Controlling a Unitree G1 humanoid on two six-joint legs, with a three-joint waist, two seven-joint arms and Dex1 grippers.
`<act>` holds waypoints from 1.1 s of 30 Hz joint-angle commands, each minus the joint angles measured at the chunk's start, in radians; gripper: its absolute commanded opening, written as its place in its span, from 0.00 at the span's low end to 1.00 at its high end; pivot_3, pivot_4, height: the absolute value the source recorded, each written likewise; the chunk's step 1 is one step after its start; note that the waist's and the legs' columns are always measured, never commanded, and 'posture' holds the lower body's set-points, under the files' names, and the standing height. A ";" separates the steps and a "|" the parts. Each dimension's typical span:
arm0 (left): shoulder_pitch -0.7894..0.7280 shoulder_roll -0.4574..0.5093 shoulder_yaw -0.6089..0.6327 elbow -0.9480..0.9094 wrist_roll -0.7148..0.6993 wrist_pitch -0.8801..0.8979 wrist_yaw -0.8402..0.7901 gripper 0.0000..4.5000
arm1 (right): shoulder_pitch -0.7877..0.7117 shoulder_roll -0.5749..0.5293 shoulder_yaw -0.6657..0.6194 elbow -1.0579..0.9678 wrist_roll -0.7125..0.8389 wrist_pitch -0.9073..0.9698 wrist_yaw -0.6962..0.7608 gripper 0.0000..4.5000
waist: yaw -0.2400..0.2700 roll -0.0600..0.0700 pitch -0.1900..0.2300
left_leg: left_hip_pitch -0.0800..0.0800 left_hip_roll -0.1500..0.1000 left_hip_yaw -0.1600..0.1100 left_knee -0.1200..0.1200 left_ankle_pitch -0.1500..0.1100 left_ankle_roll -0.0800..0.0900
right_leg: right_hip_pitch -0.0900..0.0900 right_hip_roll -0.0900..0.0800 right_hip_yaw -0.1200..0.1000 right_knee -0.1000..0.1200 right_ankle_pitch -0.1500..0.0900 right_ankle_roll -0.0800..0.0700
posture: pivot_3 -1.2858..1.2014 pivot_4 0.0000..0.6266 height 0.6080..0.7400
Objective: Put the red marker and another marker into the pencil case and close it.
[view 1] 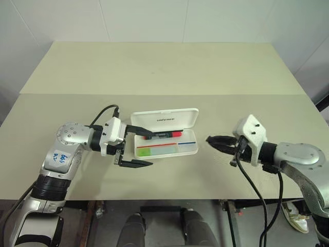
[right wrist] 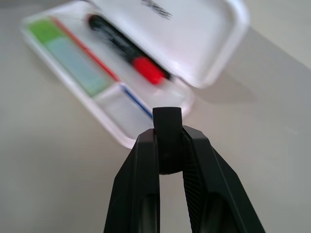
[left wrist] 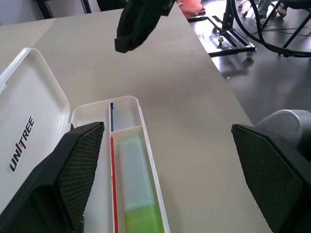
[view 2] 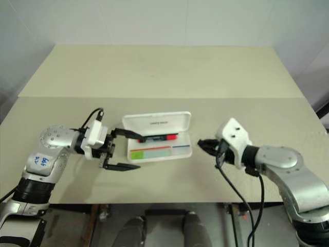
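Note:
The white pencil case (view 1: 191,151) lies open on the table, its lid (view 1: 164,119) tipped back. The red marker (view 1: 167,135) rests in the rear compartment. A pale marker with a green end (view 1: 153,151) lies in the front compartment beside the red-and-blue stripe. My left gripper (view 1: 148,149) is open, one finger on each side of the case's left end. My right gripper (view 1: 212,140) is shut and hovers a short way right of the case, pointing at it. In the right wrist view a small black shape (right wrist: 167,138) sits between its tips; I cannot tell whether it is a separate thing.
The beige table (view 1: 154,72) stretches far back behind the case, with a seam (view 1: 77,94) across it. Black cables (view 1: 257,195) hang from the right wrist over the near edge. In the left wrist view, floor and a wheeled frame (left wrist: 233,39) lie beyond the table's side.

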 commanded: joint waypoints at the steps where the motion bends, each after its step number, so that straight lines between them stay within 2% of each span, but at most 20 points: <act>1: 0.021 0.021 0.038 -0.050 -0.005 -0.010 0.014 1.00 | -0.049 -0.037 0.069 0.072 -0.022 -0.145 0.136 0.07 | -0.001 0.000 0.000 | 0.000 0.000 0.000 0.000 0.000 0.000 | 0.000 0.000 0.000 0.000 0.000 0.000 | 0.52 0.24 1.00; 5: 0.038 0.025 0.048 -0.071 -0.007 -0.002 0.027 1.00 | -0.130 -0.031 0.161 0.229 -0.088 -0.297 0.241 0.07 | -0.004 0.000 0.000 | 0.001 0.000 0.000 0.000 0.000 0.000 | 0.000 0.000 0.000 0.000 0.000 0.000 | 0.52 0.24 1.00; 14: 0.061 0.033 0.061 -0.110 -0.014 0.017 0.057 1.00 | -0.366 0.083 0.312 0.592 -0.221 -0.577 0.403 0.07 | -0.011 0.001 0.000 | 0.001 0.000 0.000 0.000 0.000 0.000 | 0.000 0.000 0.000 0.001 0.001 0.000 | 0.52 0.24 1.00; 21: 0.079 0.035 0.068 -0.134 -0.016 0.030 0.073 1.00 | -0.468 0.156 0.357 0.716 -0.272 -0.652 0.469 0.07 | -0.019 0.001 0.000 | 0.001 0.000 0.000 0.000 0.000 0.000 | 0.000 0.000 -0.001 0.003 0.001 0.000 | 0.52 0.24 1.00; 33: 0.089 0.033 0.073 -0.151 -0.016 0.040 0.093 1.00 | -0.499 0.214 0.378 0.817 -0.326 -0.690 0.510 0.07 | -0.026 0.001 0.000 | 0.002 0.000 -0.001 0.000 0.000 0.000 | 0.000 0.000 -0.001 0.005 0.001 0.000 | 0.52 0.24 1.00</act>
